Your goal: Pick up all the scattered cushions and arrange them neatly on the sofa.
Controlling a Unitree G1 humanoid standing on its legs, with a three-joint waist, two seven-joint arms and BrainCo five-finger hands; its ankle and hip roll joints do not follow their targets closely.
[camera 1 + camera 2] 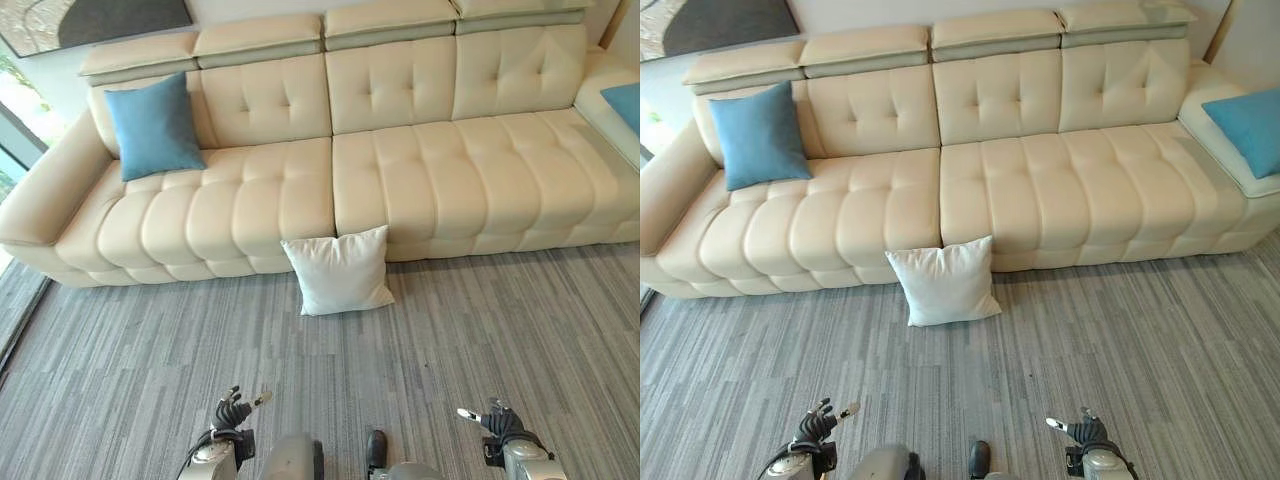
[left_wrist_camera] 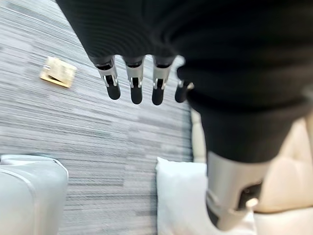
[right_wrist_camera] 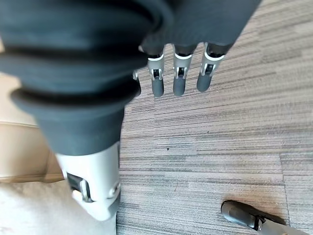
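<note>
Cushions are the matter here, and one of them — a white cushion (image 1: 339, 271) — is off the sofa (image 1: 400, 170), standing on the grey striped carpet (image 1: 520, 340) and leaning against the sofa's front edge, about where the two long seat sections meet. A blue cushion (image 1: 154, 126) is propped upright against the backrest at the sofa's left end, beside the armrest. Another blue cushion (image 1: 1248, 128) lies at the far right end, on the sofa's right armrest.

Both robot hands sit low near the bottom of the head views, well apart from the white cushion and from each other. The left hand (image 1: 236, 409) has its fingers hanging straight and relaxed, grasping nothing; its wrist view shows the white cushion lying beyond the fingertips (image 2: 136, 93). The right hand (image 1: 490, 418) is likewise slack and holds nothing, with only carpet past its fingers (image 3: 179, 83). A small tan card-like scrap (image 2: 58, 72) lies on the carpet.

By the look of it, the pickup step has not yet begun — the next move likely calls for stepping closer, bending down, and closing the hands on the white cushion's sides to lift it onto the seat
</note>
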